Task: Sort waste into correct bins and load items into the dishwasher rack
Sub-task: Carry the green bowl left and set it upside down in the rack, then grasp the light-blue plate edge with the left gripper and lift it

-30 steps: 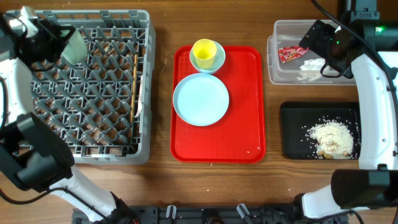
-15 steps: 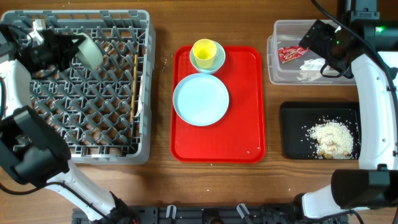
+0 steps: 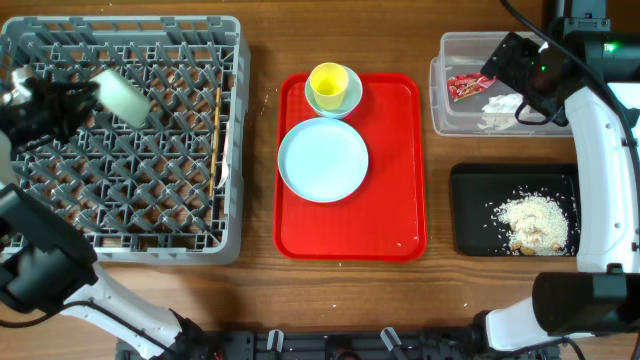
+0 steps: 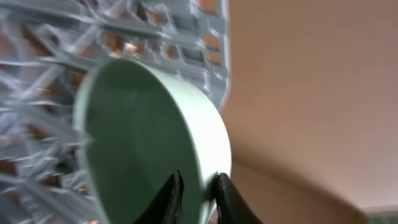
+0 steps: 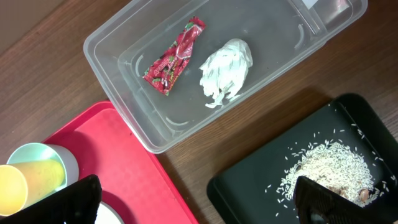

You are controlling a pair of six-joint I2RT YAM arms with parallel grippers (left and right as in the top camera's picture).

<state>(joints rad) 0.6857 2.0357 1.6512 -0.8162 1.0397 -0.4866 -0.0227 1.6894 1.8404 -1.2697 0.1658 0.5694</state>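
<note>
Overhead: left gripper [image 3: 95, 93] has just loosened its hold on the rim of a pale green bowl [image 3: 122, 92], tilted over the grey rack [image 3: 190, 215]. A wooden stick [image 3: 215, 135] lies in the rack. Plate [image 3: 323, 160] and yellow cup [image 3: 327, 80] sit on the red tray [image 3: 400, 200].

Left wrist: fingers [image 4: 171, 196] are slightly open around the bowl's edge.

Right wrist: right gripper [image 5: 199, 199] is spread wide, holding nothing, above the clear tub [image 5: 112, 37] with the red wrapper [image 5: 171, 59] and a white scrap [image 5: 227, 70] inside. Rice [image 5: 329, 168] is in the black tray [image 5: 249, 186].

No legible txt, labels or nos.; print on red wrapper [image 5: 172, 58] too blurry, tiny.
</note>
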